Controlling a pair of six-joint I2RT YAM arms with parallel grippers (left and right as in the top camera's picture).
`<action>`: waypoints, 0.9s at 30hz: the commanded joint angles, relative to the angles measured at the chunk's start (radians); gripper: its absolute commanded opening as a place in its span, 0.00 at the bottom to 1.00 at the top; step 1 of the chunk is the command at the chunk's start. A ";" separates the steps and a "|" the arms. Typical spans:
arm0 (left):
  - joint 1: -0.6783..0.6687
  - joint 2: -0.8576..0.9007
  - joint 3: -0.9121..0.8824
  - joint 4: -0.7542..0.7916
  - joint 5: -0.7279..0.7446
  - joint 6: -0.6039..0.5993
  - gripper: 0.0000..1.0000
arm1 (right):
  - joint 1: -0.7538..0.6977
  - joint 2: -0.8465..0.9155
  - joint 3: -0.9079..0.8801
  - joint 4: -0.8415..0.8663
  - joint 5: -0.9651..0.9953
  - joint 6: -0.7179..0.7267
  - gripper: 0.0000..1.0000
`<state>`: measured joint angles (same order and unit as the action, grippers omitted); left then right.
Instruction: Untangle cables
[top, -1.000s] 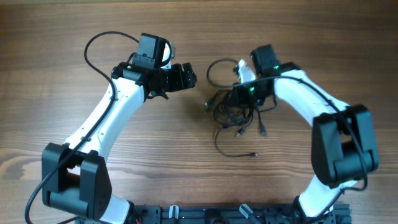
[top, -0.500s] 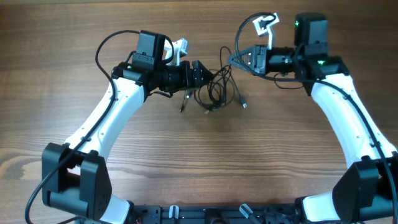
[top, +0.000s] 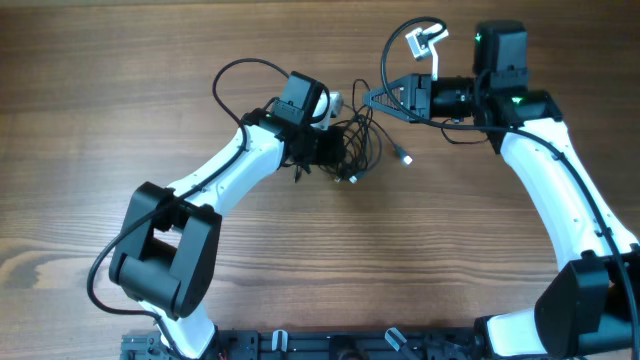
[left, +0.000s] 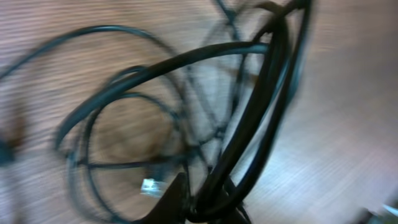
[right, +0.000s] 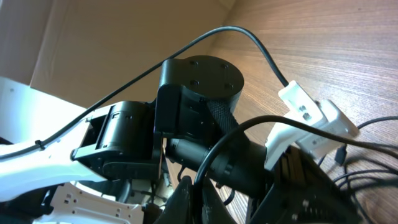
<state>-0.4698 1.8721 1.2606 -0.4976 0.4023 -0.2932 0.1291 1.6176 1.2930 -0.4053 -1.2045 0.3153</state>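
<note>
- Where the left arm (top: 225, 175) reaches up from the near edge of the wooden table (top: 100, 90), its left end effector (top: 328, 150) sits at the left side of the tangle.
- Seen from the left wrist, the view is blurred, but several black cords run down and meet between the fingertips, so the left end effector is pinching a bunch of the cables (left: 249, 124).
- The cables (top: 355, 135) hang in a loose knot of thin black loops just right of that end effector, near the middle of the table towards its far edge.
- One silvery plug (top: 405, 157) dangles at the lower right of the knot, apart from both end effectors.
- A taut strand leads up and right from the knot to the right end effector (top: 385, 98), which is pressed together on it.
- From the right wrist, a black cord drops between the right fingers at the bottom edge, with the left arm's wrist close ahead.
- The right arm (top: 560, 190) stretches back along the right side of the table.
</note>
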 joint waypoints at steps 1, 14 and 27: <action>0.052 0.012 0.000 -0.029 -0.158 0.013 0.06 | -0.039 -0.089 0.017 -0.032 0.047 0.000 0.04; 0.334 -0.325 0.000 -0.081 -0.135 0.019 0.04 | -0.090 -0.492 0.017 0.086 0.624 -0.119 0.04; 0.762 -0.550 0.000 -0.181 -0.123 -0.161 0.04 | -0.090 -0.500 0.017 -0.140 1.601 -0.092 0.04</action>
<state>0.2333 1.3403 1.2579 -0.6765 0.2150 -0.4343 0.0441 1.0901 1.2938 -0.5232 0.2062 0.1970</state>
